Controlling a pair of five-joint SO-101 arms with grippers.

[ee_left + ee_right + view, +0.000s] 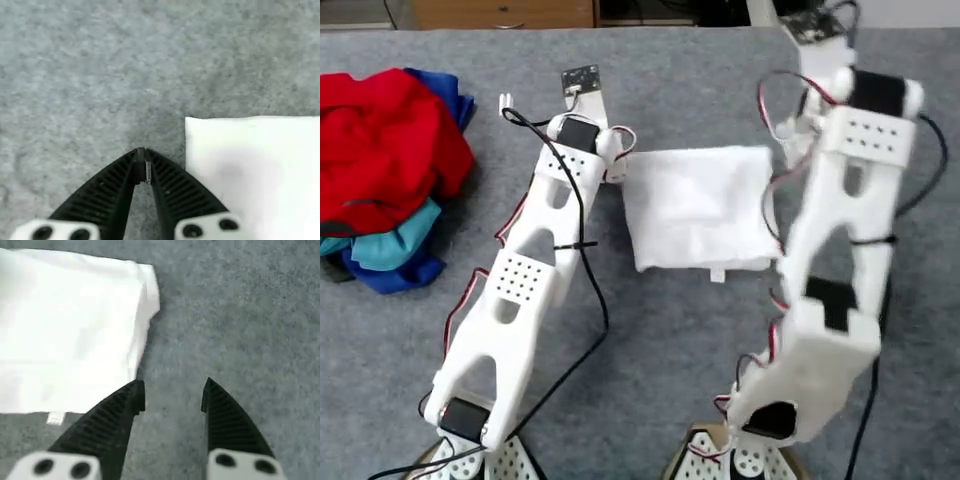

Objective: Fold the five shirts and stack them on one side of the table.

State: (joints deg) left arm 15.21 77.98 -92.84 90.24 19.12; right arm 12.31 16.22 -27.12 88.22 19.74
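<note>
A white shirt (700,205) lies folded into a rectangle on the grey table (670,330), between the two arms. My left gripper (142,161) is shut with nothing in it. It hovers just above the table beside a corner of the white shirt (250,170), apart from the cloth. My right gripper (172,390) is open and empty over bare table just off the opposite side edge of the white shirt (70,330). A heap of unfolded shirts, a red one (385,140) on top of blue (390,272) and teal (395,240) ones, sits at the table's left edge.
Both white arms (535,270) (835,260) stretch from the near edge toward the table's middle. A black cable (588,270) trails along the left arm. The table's far edge (650,30) borders wooden furniture.
</note>
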